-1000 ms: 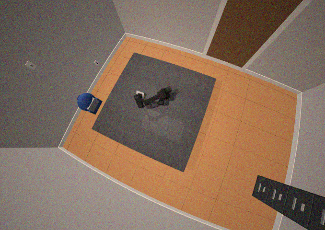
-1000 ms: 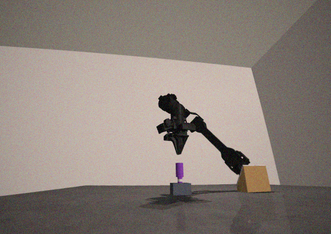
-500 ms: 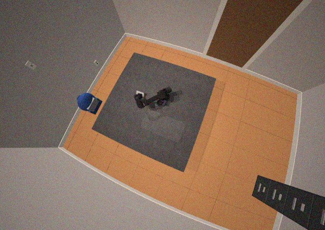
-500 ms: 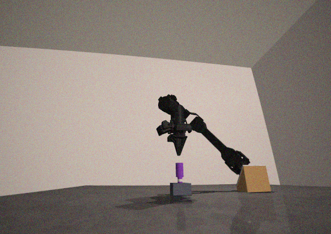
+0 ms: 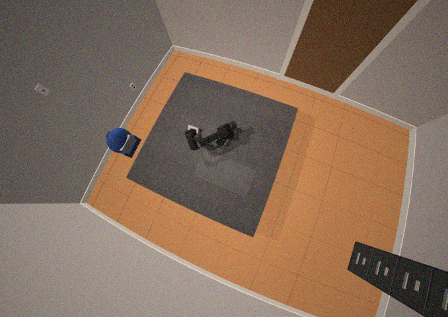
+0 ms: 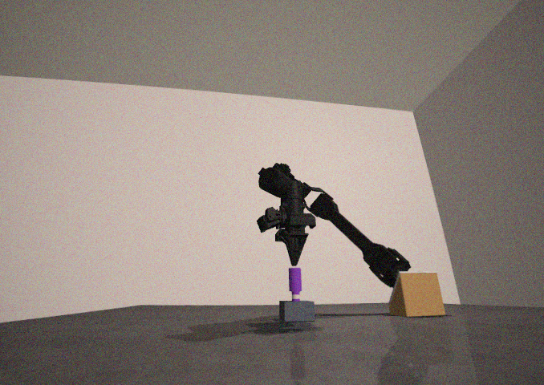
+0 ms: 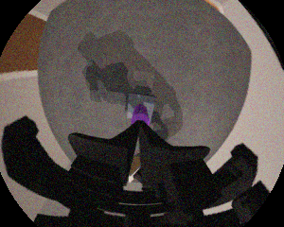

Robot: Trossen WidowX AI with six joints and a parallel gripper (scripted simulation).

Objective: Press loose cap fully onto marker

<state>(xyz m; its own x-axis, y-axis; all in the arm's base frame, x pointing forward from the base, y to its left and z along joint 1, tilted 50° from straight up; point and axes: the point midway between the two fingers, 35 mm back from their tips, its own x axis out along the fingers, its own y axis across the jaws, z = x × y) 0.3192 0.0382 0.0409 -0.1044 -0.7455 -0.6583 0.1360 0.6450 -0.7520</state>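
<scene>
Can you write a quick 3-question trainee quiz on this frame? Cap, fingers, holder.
1. True or false: the purple cap sits on the marker in the grey holder block.
2. How do the gripper fingers stand? A) wide open around the cap B) shut, empty, right above the cap C) shut on the cap
3. Fill in: below the cap a band of the marker shows, coloured ____.

Key: 1 true. 2 B, the fingers form one closed point above the cap's top; whether they touch it cannot be told. 3 white.
</scene>
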